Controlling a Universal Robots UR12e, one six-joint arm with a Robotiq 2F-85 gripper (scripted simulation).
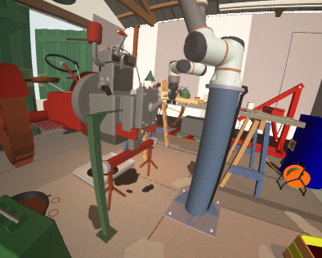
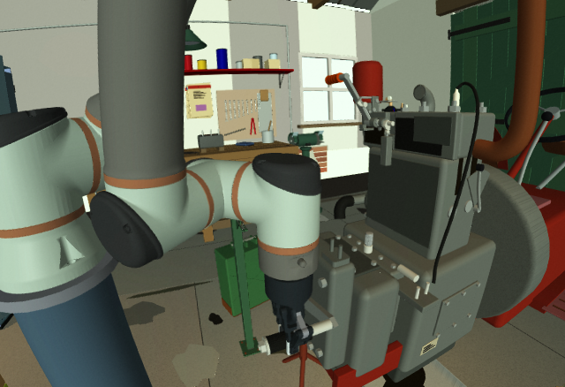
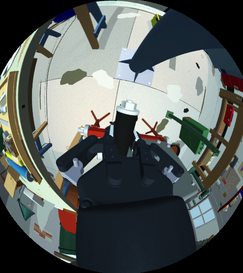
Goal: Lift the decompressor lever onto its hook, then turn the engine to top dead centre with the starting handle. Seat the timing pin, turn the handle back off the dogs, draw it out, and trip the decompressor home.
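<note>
The starting handle's black ribbed grip (image 2: 278,342) sticks out sideways from the front of the grey engine (image 2: 401,246), low beside its crankcase, with a pale bar of the handle (image 2: 325,326) running toward the engine. I hold that grip (image 3: 123,135) in my closed gripper (image 2: 292,335), reaching straight down from above. The decompressor lever with its orange knob (image 2: 337,79) stands raised at the engine's top. A small white pin (image 2: 368,242) stands upright on the engine's ledge. From the side camera my wrist (image 1: 173,83) is just right of the engine (image 1: 123,98).
A red trestle (image 3: 99,130) stands directly under the handle. A green post (image 1: 98,171) rises left of the engine, and my blue pedestal (image 1: 209,155) stands to the right. A trestle bench (image 1: 258,122) lies further right, a red tractor (image 1: 13,106) behind the engine.
</note>
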